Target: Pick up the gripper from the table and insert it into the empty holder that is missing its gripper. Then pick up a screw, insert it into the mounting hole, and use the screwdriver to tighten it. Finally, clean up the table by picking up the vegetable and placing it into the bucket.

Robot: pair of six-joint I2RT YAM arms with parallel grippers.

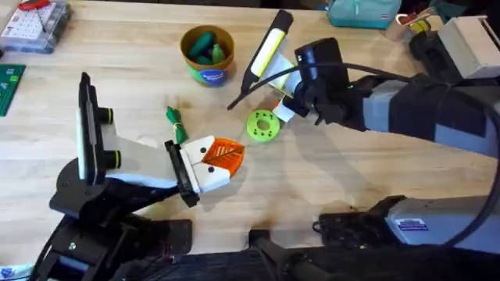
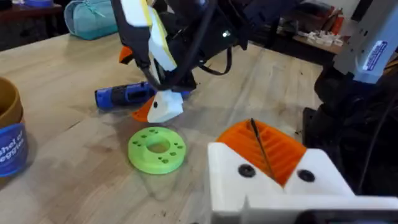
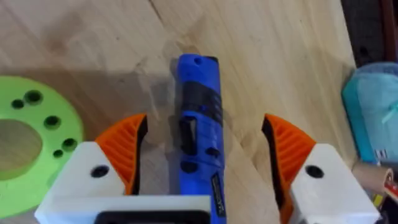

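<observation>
Two grippers work the table: the left gripper (image 1: 223, 158), low centre of the overhead frame, has its orange pads pressed together, clenched on nothing. Just beyond lies the green disc (image 1: 262, 126), with the vegetable (image 1: 175, 123) to its left. Right gripper (image 3: 202, 155) hangs spread wide astride the screwdriver (image 3: 200, 124) without gripping it. Farther back, at upper centre, stands the bucket (image 1: 208, 55).

The surface (image 1: 141, 62) is pale wood grain. At upper centre of the overhead view stands the yellow bucket (image 1: 208, 53) with a blue label band, green pieces inside. Below it lies the bright-green vegetable (image 1: 175, 123). The disc (image 1: 262, 126) is lime green. The screwdriver (image 3: 200, 134) is blue with a dark band. Both grippers are white with orange ribbed pads.
</observation>
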